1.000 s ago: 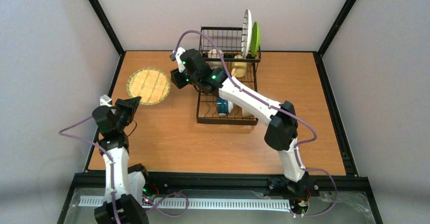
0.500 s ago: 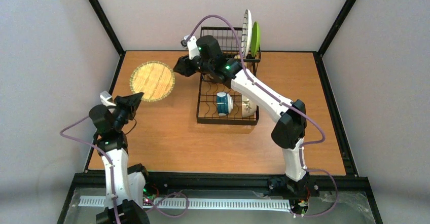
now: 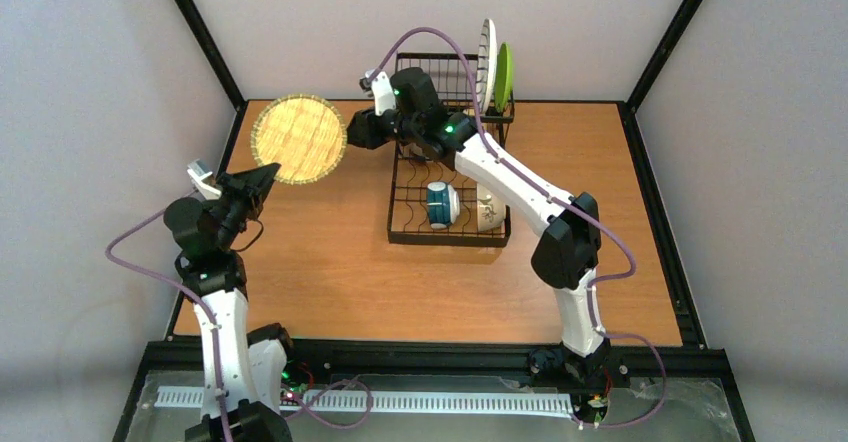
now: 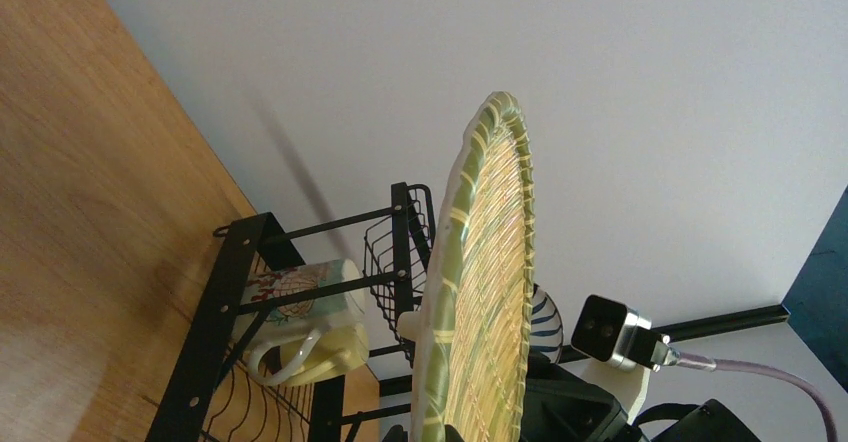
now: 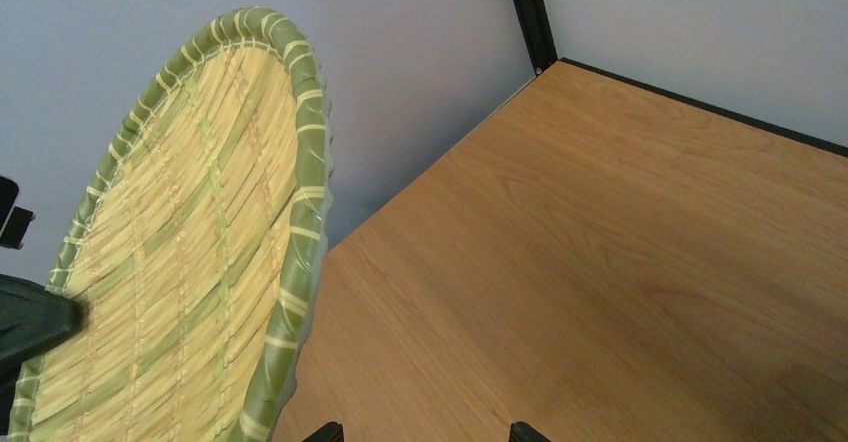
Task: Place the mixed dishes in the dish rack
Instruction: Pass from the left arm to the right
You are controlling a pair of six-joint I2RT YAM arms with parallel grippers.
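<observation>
My left gripper [image 3: 262, 174] is shut on the lower rim of the tan woven plate [image 3: 298, 139], which hangs tilted above the table's far left. In the left wrist view the plate [image 4: 480, 292] stands almost edge-on between the jaws. My right gripper [image 3: 357, 130] is open just right of the plate, with nothing between its fingers [image 5: 420, 430]; the plate [image 5: 180, 282] fills the left of that view. The dish rack [image 3: 400, 234] holds a teal-and-white cup [image 3: 438, 205], a cream bowl [image 3: 488, 212], a striped plate [image 3: 486, 62], a lime-green plate [image 3: 503, 74], a cream mug [image 4: 290, 297] and a yellow mug [image 4: 320, 354].
The right arm reaches over the rack's far half and hides the mugs from above. The rack's tall wire basket [image 3: 440, 77] stands at the back, against the wall. Black frame posts [image 3: 200, 32] rise at the table's far corners.
The left gripper has lifted the tan plate off the table and tilted it up toward the back. The right gripper has swung back and up, beside the plate's right edge.
</observation>
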